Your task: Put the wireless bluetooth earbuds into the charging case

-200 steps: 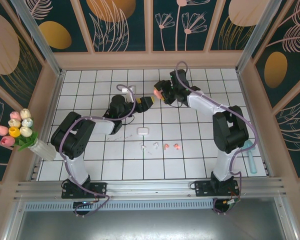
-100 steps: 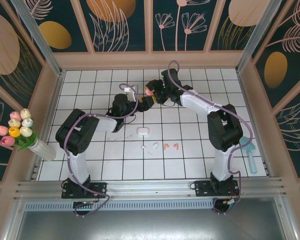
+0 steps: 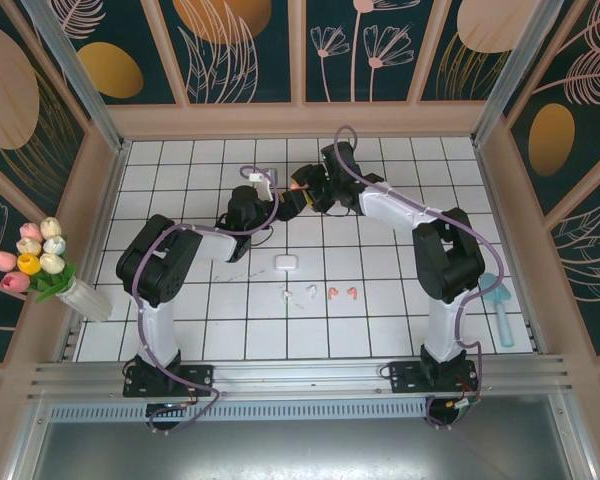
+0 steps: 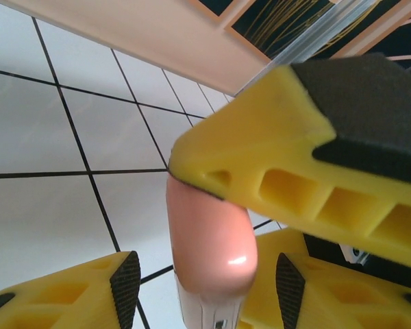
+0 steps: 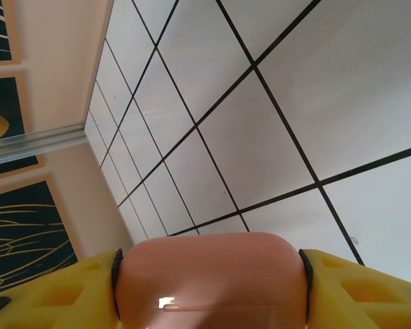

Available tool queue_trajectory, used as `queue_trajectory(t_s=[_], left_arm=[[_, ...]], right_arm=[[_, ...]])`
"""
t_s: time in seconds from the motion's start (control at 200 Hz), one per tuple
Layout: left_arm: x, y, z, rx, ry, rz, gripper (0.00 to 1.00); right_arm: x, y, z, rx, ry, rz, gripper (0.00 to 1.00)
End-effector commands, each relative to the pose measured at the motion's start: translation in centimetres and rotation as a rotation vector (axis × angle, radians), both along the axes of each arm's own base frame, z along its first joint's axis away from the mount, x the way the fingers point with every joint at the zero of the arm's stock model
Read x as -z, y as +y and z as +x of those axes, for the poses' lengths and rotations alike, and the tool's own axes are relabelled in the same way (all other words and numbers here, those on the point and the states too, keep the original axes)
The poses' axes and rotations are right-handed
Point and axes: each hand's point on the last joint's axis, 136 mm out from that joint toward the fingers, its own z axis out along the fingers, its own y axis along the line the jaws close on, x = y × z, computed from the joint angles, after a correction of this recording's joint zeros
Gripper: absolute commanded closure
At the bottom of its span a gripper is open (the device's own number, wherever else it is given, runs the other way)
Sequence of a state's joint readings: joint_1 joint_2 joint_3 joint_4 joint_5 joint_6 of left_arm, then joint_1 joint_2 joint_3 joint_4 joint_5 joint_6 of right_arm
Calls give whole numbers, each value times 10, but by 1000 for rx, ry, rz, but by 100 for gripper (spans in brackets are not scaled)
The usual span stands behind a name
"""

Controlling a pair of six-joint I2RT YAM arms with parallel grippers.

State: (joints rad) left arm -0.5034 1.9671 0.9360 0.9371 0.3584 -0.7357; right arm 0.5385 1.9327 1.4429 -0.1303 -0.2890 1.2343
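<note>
R hand (image 5: 210,291) grips pink case (image 5: 212,271) — L hand (image 4: 207,291) half-open astride it, gaps both sides.

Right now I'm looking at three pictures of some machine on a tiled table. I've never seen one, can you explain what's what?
These are two robot arms bolted at the near edge of a table. One picture looks down from above; the other two come from a camera on each wrist. The right claw grips a pink charging case above the far tiles. The left claw stands open around it, pads not touching. On the tiles lie a white case, two white earbuds and two pink earbuds. A vase of tulips stands at the left.
</note>
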Motion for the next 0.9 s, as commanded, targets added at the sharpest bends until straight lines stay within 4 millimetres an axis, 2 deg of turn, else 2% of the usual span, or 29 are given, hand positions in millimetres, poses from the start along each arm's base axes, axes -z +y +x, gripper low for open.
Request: queue_trajectory(t_s=[0.0,0.07,0.09,0.165,0.54,0.896], left_arm=[[-5,-1,9,-15,-37,6,45],[-1,0,10,-16,-28,11,47],[-12,-3,15,-16,-50,-3,48],[-13,-4,17,-17,-51,-8,50],[-7,-5,17,-16,-40,-30,66],[-8,-5,17,-15,-41,-36,92]], right_arm=[[-17,0,-3,3,-32,29,43],[-18,0,-4,3,-34,36,42],[-19,0,-5,3,-34,37,43],[-21,0,-5,2,-38,42,43],[-27,3,-5,0,-45,73,43],[-31,4,-6,7,-49,100,43]])
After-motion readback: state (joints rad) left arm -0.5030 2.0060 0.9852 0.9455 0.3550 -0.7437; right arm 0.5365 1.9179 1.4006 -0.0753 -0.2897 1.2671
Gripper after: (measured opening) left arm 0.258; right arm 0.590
